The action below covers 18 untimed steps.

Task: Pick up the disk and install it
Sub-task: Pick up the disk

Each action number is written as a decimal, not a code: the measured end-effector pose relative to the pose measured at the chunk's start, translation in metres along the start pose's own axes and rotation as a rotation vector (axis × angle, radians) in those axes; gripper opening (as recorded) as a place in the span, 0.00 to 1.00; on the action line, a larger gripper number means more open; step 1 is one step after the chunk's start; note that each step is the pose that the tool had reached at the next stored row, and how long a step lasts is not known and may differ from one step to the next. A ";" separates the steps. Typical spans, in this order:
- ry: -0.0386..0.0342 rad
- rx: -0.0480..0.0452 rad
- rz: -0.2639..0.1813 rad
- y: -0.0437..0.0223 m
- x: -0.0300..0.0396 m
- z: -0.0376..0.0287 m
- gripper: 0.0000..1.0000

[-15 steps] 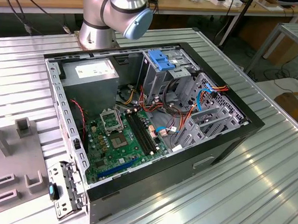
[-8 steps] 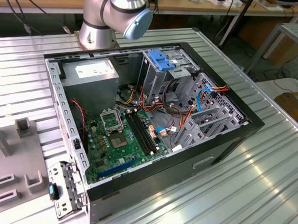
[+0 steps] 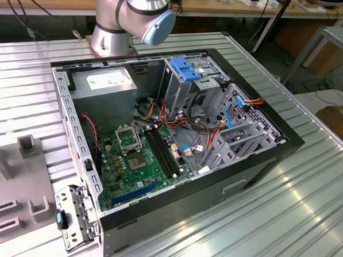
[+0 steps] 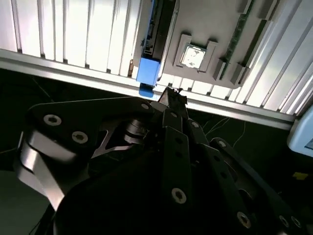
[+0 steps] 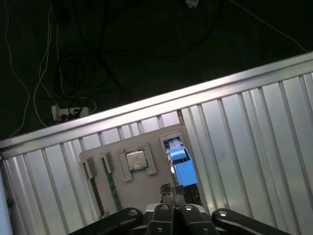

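Disk (image 5: 182, 161), just one, lies at the grey tray's (image 5: 146, 188) edge, open table (image 5: 244, 147) beside it. One gripper (image 5: 168, 190) hovers over the tray, jaws closed, empty.

Computer case (image 3: 249, 184) on table (image 3: 304, 222). Arm base (image 3: 116, 22) behind case. Tray (image 3: 7, 195) on table, at exterior view's left of case. Inside case: motherboard (image 3: 141, 161) on floor, drive cage (image 3: 188, 89) at back, power supply (image 3: 108, 82) at back corner, toward exterior view's left. In first wrist view: disk (image 5: 182, 164) at tray edge, chip (image 5: 136, 159) between disk and memory stick (image 5: 111, 188). Gripper (image 5: 168, 193) above tray, near disk.
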State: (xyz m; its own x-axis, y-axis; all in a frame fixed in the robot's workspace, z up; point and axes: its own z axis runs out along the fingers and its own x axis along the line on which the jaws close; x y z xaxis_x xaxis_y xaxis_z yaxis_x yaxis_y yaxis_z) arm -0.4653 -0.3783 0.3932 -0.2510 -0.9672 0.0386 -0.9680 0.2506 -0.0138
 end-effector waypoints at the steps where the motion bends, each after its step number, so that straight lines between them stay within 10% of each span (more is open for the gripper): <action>1: 0.0017 0.0013 -0.021 0.0000 0.0000 0.0000 0.11; 6: 0.0054 0.0056 -0.097 0.0001 -0.0003 0.0001 0.17; 10: 0.0074 0.0135 -0.243 0.0010 -0.0041 0.0072 0.54; 12: 0.0068 0.0164 -0.305 0.0012 -0.0044 0.0105 0.54; 18: 0.0072 0.0167 -0.286 0.0011 -0.0059 0.0191 0.54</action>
State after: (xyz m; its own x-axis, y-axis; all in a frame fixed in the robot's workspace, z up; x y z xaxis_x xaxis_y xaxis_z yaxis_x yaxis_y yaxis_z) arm -0.4648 -0.3731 0.3739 0.0326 -0.9982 0.0505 -0.9993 -0.0336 -0.0178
